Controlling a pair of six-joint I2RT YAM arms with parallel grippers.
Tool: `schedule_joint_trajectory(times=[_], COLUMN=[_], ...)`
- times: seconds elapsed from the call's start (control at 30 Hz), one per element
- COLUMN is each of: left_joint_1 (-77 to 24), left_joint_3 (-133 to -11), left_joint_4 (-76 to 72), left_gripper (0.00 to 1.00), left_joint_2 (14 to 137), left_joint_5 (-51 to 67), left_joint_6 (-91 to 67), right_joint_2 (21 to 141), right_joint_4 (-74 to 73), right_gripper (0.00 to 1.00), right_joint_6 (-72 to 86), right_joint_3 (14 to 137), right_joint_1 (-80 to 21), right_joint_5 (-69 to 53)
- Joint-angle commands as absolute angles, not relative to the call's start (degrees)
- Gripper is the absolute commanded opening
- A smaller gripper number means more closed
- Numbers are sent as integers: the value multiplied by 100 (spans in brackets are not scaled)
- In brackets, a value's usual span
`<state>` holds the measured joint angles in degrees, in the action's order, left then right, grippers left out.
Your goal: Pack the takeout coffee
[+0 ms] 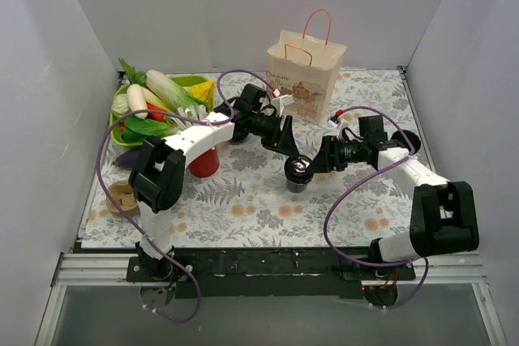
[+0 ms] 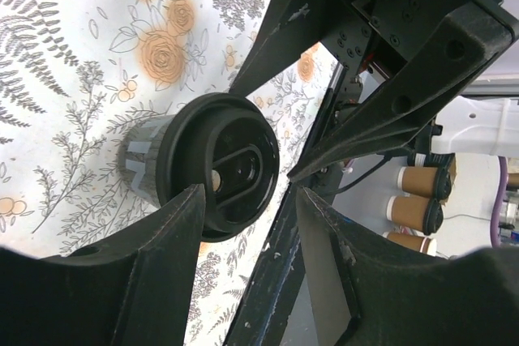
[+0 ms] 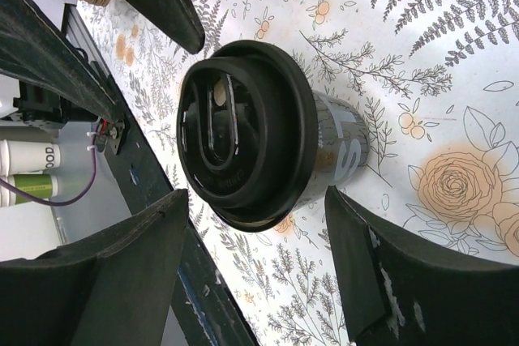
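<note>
The takeout coffee is a small black cup with a round black lid, standing upright on the floral tablecloth at mid-table. My left gripper comes at it from the upper left, open and empty. In the left wrist view the cup sits just beyond the left fingertip, with my left gripper open. My right gripper is open and empty on the cup's right. In the right wrist view the cup's lid lies between the open right gripper's fingertips, not yet gripped.
A brown paper bag with red handles stands open at the back. A red cup stands under the left arm. A green basket of vegetables is at the back left. A brown cardboard holder lies at the left edge.
</note>
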<state>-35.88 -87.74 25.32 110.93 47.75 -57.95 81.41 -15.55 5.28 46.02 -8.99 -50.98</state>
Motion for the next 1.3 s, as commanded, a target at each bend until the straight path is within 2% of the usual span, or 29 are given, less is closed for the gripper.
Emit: schedule_joint_trajectory(times=[0.0, 0.4, 0.73, 1.27], left_joint_1=[-3656, -3665, -3656, -3647], left_joint_3=[-8772, -8868, -9132, -8974], left_joint_4=[2522, 2548, 2760, 2663], left_gripper=[48, 46, 48, 46], left_joint_2=[10775, 10565, 10476, 10942], left_joint_5=[5124, 4922, 3815, 4341], left_joint_6=[-5818, -5591, -5185, -5194], right_joint_2=[7901, 7770, 8094, 8596], right_joint_4=[-1635, -1538, -1284, -1274], right_gripper=[75, 75, 77, 67], right_joint_6=[360, 422, 632, 642], right_joint_3=[4562, 4447, 4799, 5001], right_joint_1=[-879, -853, -773, -773], right_joint_5=[-5027, -5010, -5230, -4975])
